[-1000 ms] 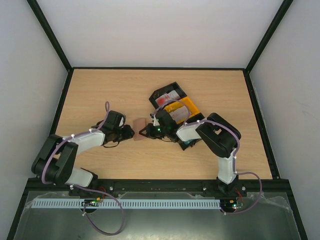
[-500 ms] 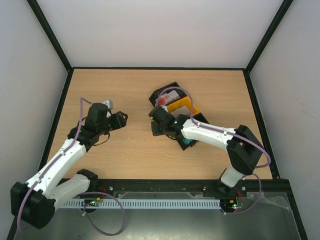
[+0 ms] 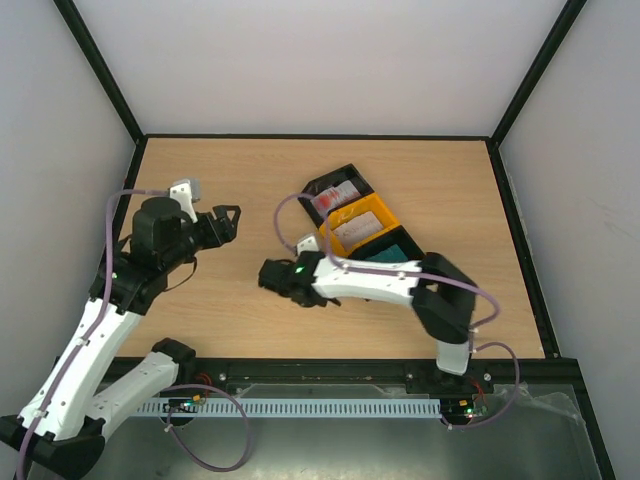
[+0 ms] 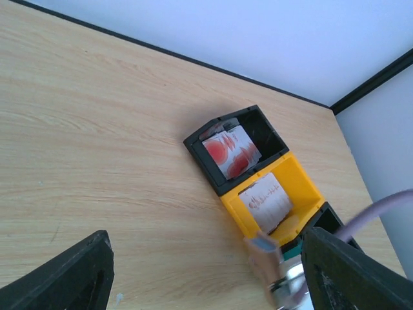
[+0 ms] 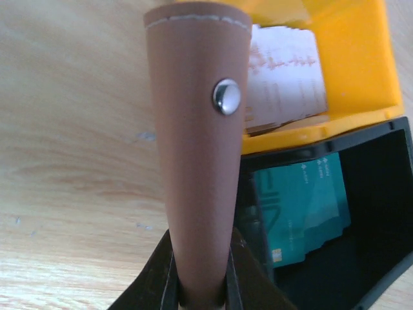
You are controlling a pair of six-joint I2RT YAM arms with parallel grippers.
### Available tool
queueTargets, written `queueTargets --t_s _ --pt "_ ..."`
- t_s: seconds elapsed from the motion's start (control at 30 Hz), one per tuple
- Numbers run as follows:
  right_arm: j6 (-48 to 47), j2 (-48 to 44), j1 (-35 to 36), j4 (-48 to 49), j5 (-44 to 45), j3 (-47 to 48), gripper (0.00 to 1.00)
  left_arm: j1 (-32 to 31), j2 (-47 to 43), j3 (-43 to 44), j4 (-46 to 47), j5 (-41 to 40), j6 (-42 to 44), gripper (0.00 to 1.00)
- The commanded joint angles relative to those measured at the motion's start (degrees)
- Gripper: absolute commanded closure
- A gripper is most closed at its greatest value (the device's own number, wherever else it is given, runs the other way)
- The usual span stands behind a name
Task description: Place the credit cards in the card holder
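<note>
The card holder (image 5: 197, 129) is folded shut and pinched at one end by the right gripper (image 5: 200, 287), its long axis running straight out from the fingers. The credit cards (image 5: 300, 206) lie in the trays (image 5: 361, 64) close by, off to the right. The left gripper (image 3: 222, 222) hangs open and empty, well apart. I'd judge the right arm nearer the cards, though its grip is taken.

bright, even light from overhead, shadows faint and soft. at 4 o'clock in the left wrist view a cable (image 4: 371, 216) smears with blur; in the right wrist view the card holder (image 5: 197, 161) looks crisp, its stud (image 5: 226, 97) glinting.
</note>
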Motion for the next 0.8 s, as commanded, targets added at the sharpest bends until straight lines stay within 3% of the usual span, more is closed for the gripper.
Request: queueTargets --t_s 0.0,0.23,0.4,0.57,0.77 --pt "5.2 9.8 5.0 -11.2 5.4 5.9 0.98 0.4 0.1 4.8 -6.1 -3.8 3.7 0.19" --pt "2.5 22.0 10.2 -10.3 -0.9 16.2 0.93 0.5 -0.2 10.0 -8.8 -7.8 4.8 0.11" --pt "-1.2 22.3 10.9 -0.8 -8.9 16.8 0.73 0.5 0.5 9.3 -9.2 -9.2 6.3 0.01" --pt "-3.4 20.4 10.7 5.9 -15.9 17.0 0.46 0.6 2.0 9.9 -9.3 -11.1 8.1 0.00" --pt "-3.3 11.3 9.0 13.8 -19.5 15.4 0.36 0.8 3.6 8.6 -7.5 -10.2 8.3 0.00"
